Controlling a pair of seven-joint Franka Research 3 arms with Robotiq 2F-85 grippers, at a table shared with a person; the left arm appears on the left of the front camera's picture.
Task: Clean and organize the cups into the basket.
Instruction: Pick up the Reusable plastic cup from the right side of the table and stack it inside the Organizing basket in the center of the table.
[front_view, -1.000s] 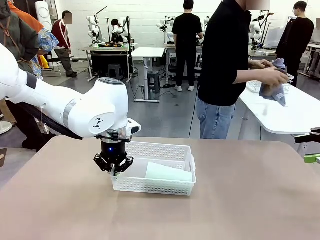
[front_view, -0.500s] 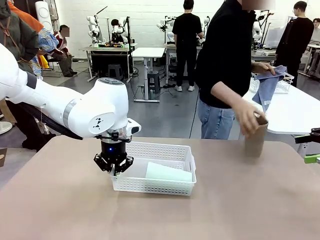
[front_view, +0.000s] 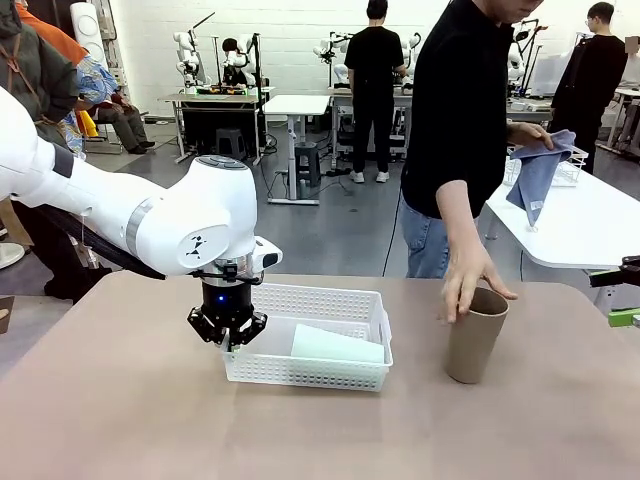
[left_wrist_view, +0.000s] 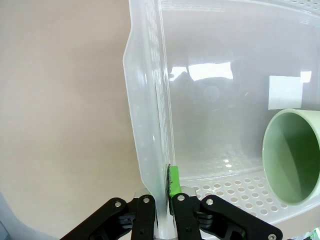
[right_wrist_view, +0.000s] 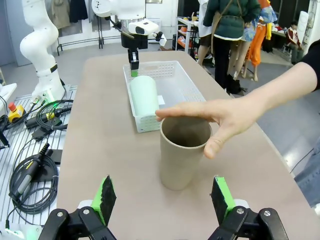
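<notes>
Pinching the basket (front_view: 318, 297) by its end wall, apparently to steady it, the left gripper (front_view: 228, 338) is clamped tight, while the right gripper (right_wrist_view: 163, 195) gapes empty toward the upright tan cup (front_view: 473, 340) under the person's hand (front_view: 470, 283), right of the basket holding the green cup (front_view: 336, 346).

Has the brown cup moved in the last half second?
Yes, the brown cup came leftward and nearer the camera, closer to the unmoved basket.
</notes>
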